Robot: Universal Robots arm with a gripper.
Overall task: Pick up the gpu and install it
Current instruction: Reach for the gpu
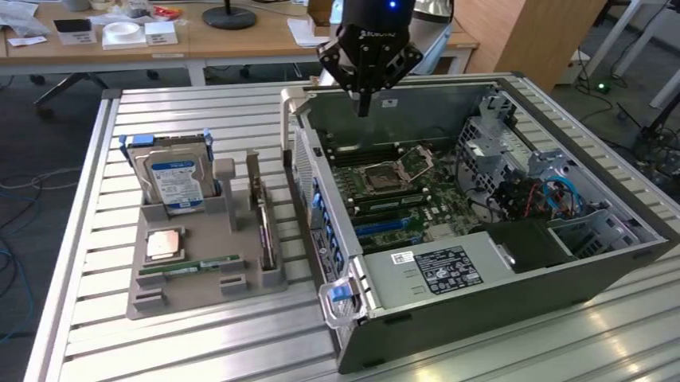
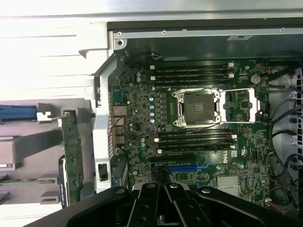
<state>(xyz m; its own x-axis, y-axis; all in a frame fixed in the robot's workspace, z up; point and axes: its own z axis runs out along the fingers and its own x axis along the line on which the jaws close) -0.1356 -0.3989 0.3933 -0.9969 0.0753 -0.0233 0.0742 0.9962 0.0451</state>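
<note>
The gpu [image 1: 261,227] stands on edge in a slot of the grey holder [image 1: 186,294], its tan metal bracket pointing up. In the wrist view the gpu [image 2: 71,151] appears edge-on as a narrow green board beside the case wall. My gripper [image 1: 365,105] hangs shut and holds nothing, high over the far edge of the open computer case [image 1: 510,278], well apart from the gpu. Its black fingers [image 2: 147,208] meet over the motherboard [image 2: 137,118], near the blue expansion slot [image 2: 187,167].
The holder also carries a blue-labelled hard drive [image 1: 175,181], a processor chip [image 1: 162,244] and a green memory stick [image 1: 191,265]. Inside the case are the open processor socket [image 1: 383,177], drive cages and cables [image 1: 552,195]. A wooden desk [image 1: 212,40] stands behind the slatted table.
</note>
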